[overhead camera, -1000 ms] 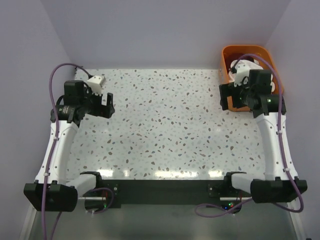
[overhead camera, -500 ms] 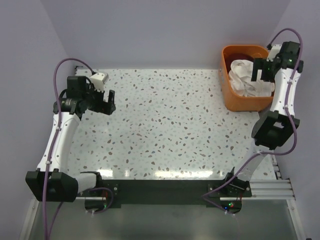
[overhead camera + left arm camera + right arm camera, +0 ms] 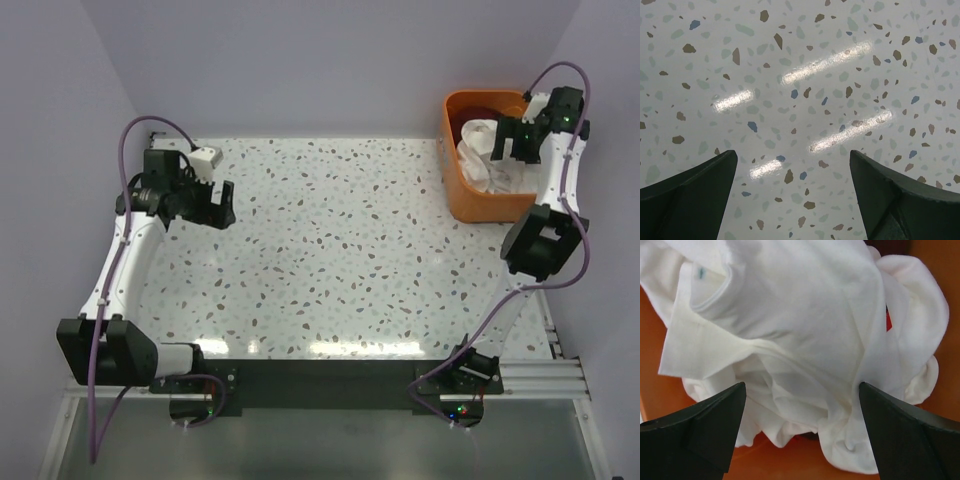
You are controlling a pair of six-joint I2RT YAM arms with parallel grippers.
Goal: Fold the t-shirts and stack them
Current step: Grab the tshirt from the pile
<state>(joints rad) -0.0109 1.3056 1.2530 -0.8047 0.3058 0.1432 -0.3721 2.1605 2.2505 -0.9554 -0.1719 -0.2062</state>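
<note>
right gripper (image 3: 801, 386) above white shirt (image 3: 790, 315) in tub (image 3: 468, 200)
your two grippers gape wide, empty; left gripper (image 3: 793, 152) over table (image 3: 330, 260)

A robot test cell: plain lilac walls (image 3: 330, 60) enclosing a speckled tabletop (image 3: 340, 250).

An orange tub (image 3: 478, 205) stands at the far right corner of the worktop (image 3: 330, 250), close to the right wall (image 3: 600, 90). It is rounded at the corners and open at the top. From the right wrist, its orange inside (image 3: 790, 460) shows smooth and glossy. The worktop is white terrazzo, speckled with brown, grey-green and blue chips (image 3: 790, 50). Bright streaks of lamp glare (image 3: 350, 347) lie along its near edge. Plain lilac walls (image 3: 330, 60) close in three sides. A black plate (image 3: 320, 378) runs along the near edge.
</note>
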